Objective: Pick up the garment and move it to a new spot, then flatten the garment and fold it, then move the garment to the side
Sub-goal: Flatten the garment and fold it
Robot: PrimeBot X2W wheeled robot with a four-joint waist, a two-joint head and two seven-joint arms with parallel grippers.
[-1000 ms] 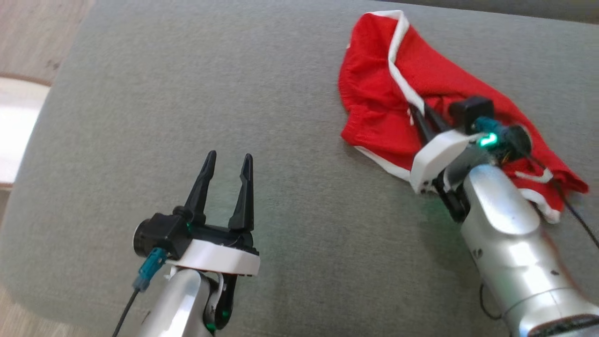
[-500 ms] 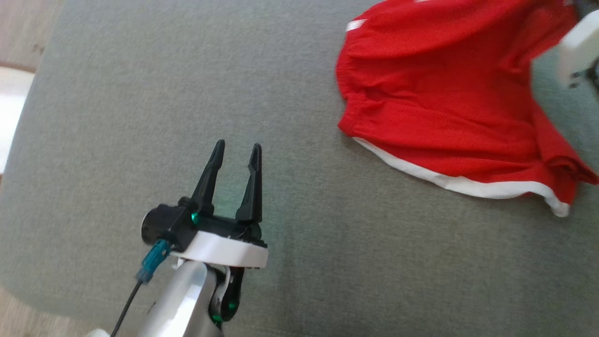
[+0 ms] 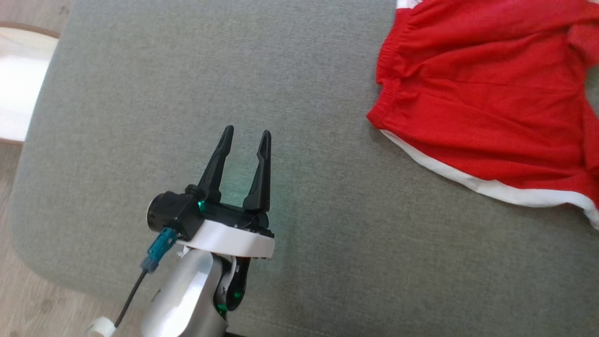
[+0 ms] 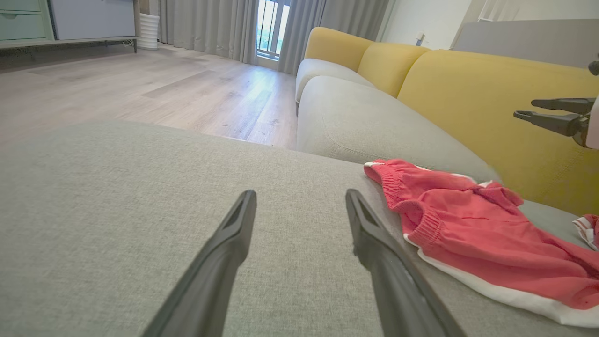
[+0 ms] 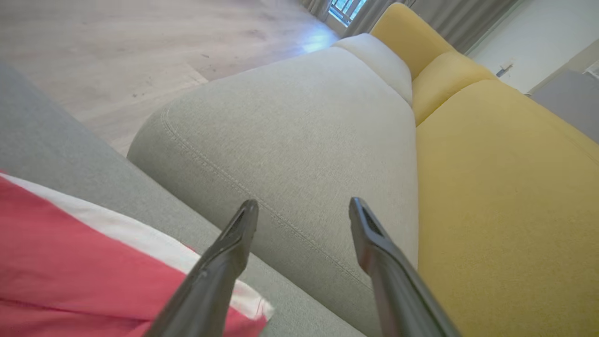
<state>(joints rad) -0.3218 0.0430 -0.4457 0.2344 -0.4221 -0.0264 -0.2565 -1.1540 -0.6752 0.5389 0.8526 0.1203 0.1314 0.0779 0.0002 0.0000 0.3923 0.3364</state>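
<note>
On the grey cushion (image 3: 140,93), toward the upper right of the head view: red shorts (image 3: 477,103) with white trim, loosely spread and running off the frame edge. Lower left, over bare fabric and well apart from the shorts: left claw (image 3: 248,131), fingers spread, holding nothing. From the left wrist: gathered waistband (image 4: 423,229) nearest, yellow backrest (image 4: 468,103) behind, wooden floor (image 4: 140,79) and curtains (image 4: 210,23) beyond. At that view's right edge, raised in the air before the backrest: right claw (image 4: 524,108), fingers parted, empty. From the right wrist: white hem (image 5: 140,238) at lower left, neighbouring grey seat (image 5: 304,131) ahead.
</note>
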